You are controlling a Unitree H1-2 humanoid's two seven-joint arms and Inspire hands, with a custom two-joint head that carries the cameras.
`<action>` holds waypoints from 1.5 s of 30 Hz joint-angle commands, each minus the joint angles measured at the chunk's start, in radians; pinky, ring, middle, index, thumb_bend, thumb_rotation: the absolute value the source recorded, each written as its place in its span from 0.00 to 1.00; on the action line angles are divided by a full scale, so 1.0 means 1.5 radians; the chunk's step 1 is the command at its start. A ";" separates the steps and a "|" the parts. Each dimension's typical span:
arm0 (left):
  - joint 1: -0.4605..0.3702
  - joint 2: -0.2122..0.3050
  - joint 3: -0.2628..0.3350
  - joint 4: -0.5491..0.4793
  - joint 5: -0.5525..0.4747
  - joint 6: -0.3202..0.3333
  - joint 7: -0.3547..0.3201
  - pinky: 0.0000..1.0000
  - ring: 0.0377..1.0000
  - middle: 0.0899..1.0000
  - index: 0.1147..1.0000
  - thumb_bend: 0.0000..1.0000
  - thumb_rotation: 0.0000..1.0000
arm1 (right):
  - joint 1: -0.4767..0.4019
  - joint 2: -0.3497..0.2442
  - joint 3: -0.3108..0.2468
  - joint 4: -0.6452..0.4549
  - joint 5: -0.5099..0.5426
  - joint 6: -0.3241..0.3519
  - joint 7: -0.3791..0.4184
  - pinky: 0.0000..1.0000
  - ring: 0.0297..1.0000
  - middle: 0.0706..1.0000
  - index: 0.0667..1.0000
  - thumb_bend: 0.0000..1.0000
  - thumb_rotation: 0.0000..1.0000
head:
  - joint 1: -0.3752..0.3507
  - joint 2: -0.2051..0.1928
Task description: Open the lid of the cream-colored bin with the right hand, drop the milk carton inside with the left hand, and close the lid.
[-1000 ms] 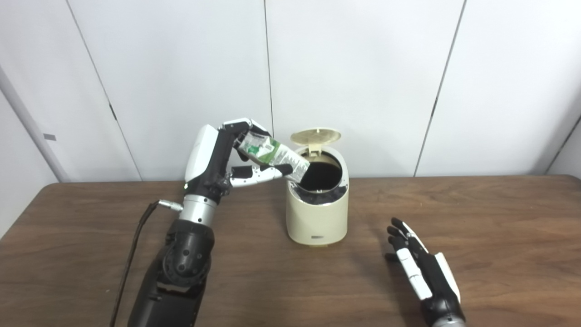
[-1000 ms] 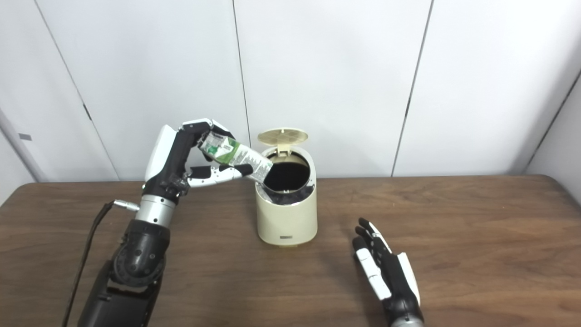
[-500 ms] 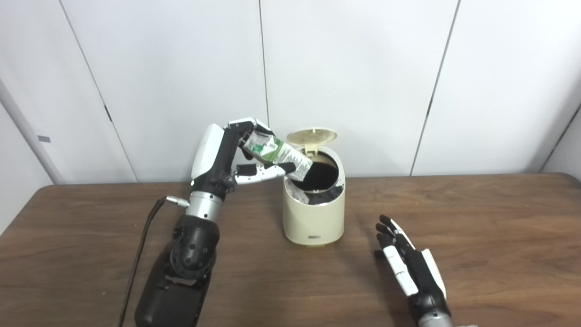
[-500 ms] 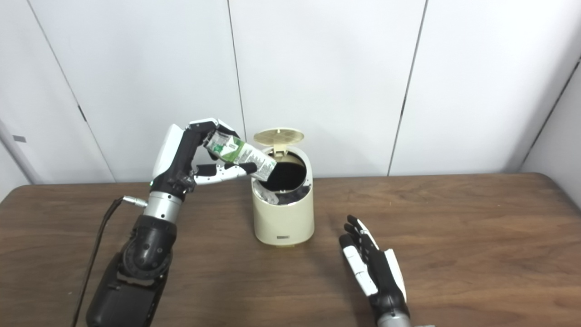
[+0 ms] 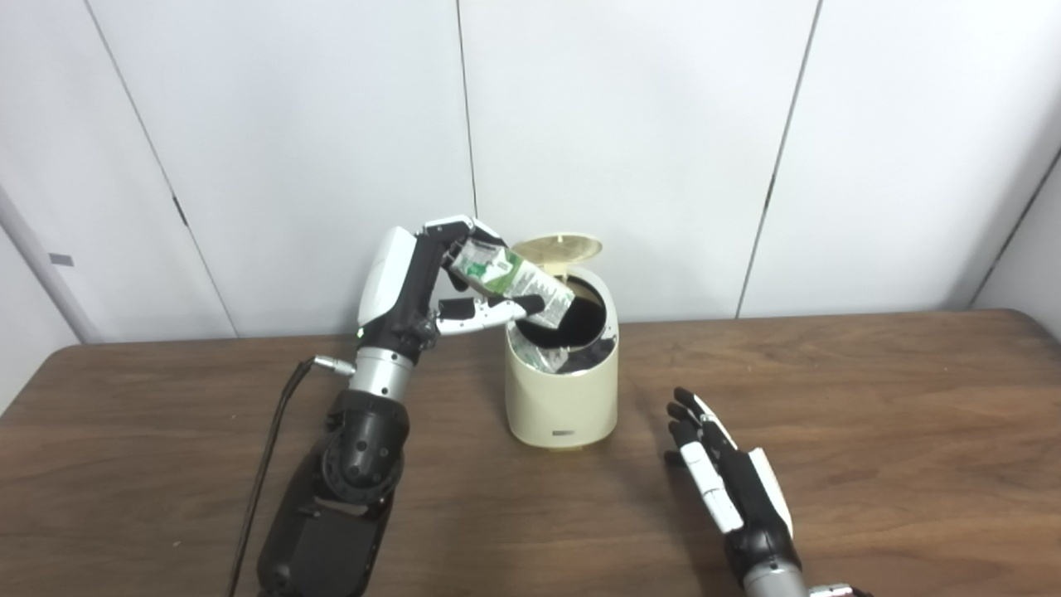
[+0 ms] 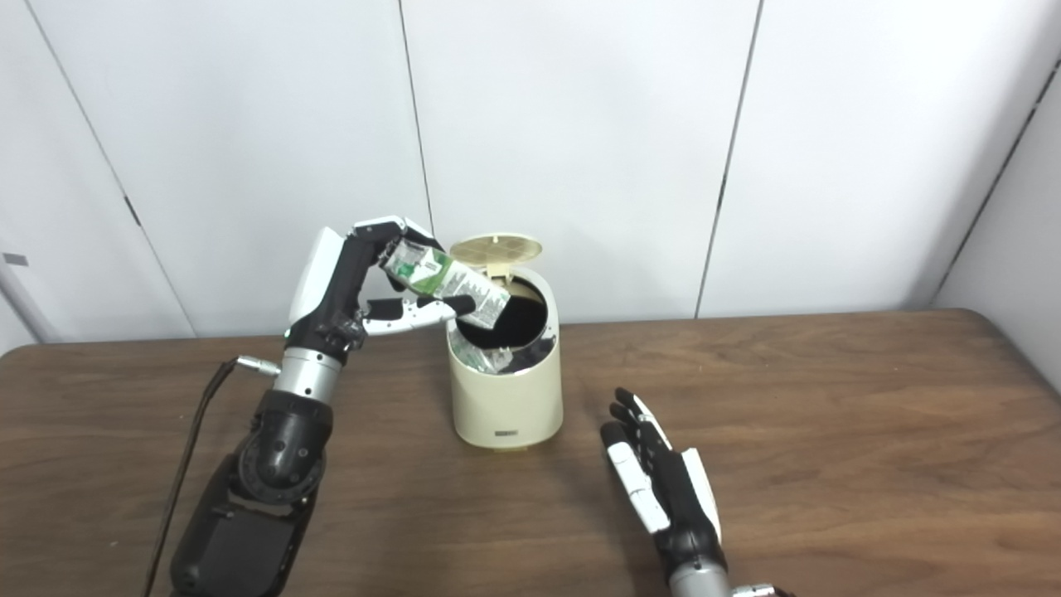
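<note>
The cream-colored bin (image 5: 561,398) stands on the wooden table with its round lid (image 5: 556,247) tipped up at the back and its dark opening showing. My left hand (image 5: 431,286) is raised at the bin's left rim, shut on a green and white milk carton (image 5: 511,281). The carton slants down to the right, its lower end over the opening. My right hand (image 5: 723,482) lies open near the table to the right of the bin, fingers spread, holding nothing.
A black cable (image 5: 273,439) runs along my left forearm to the table's front. White wall panels (image 5: 630,124) stand close behind the bin. The carton's reflection shows on the bin's glossy front rim.
The camera has shifted, sliding the whole scene left in the picture. The left hand keeps the carton tilted over the opening, perhaps a little further in. The right hand stays open above the table.
</note>
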 commanded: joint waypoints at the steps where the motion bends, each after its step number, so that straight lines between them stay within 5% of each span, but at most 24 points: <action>1: -0.047 -0.005 0.000 -0.009 -0.006 -0.031 0.019 0.33 0.40 0.43 0.43 0.48 0.00 | -0.021 0.010 0.002 -0.017 0.000 -0.009 -0.004 0.77 0.89 0.90 0.92 0.56 0.92 | -0.001 0.000; 17: -0.052 -0.009 -0.007 0.031 0.001 -0.055 0.025 0.34 0.41 0.45 0.43 0.48 0.00 | -0.021 0.023 0.001 -0.020 0.005 -0.009 -0.005 0.80 0.90 0.91 0.93 0.57 0.90 | -0.005 0.002; 27: -0.063 0.041 -0.062 0.092 0.135 -0.191 0.131 0.36 0.37 0.48 0.40 0.47 0.00 | -0.024 0.024 0.000 -0.024 0.004 -0.004 -0.003 0.79 0.90 0.90 0.93 0.57 0.89 | -0.007 0.006; 45: -0.078 0.074 -0.111 0.117 0.209 -0.220 0.232 0.34 0.41 0.48 0.39 0.47 0.00 | -0.034 0.033 0.007 -0.017 0.003 -0.008 -0.006 0.77 0.87 0.86 0.93 0.55 0.88 | -0.018 0.003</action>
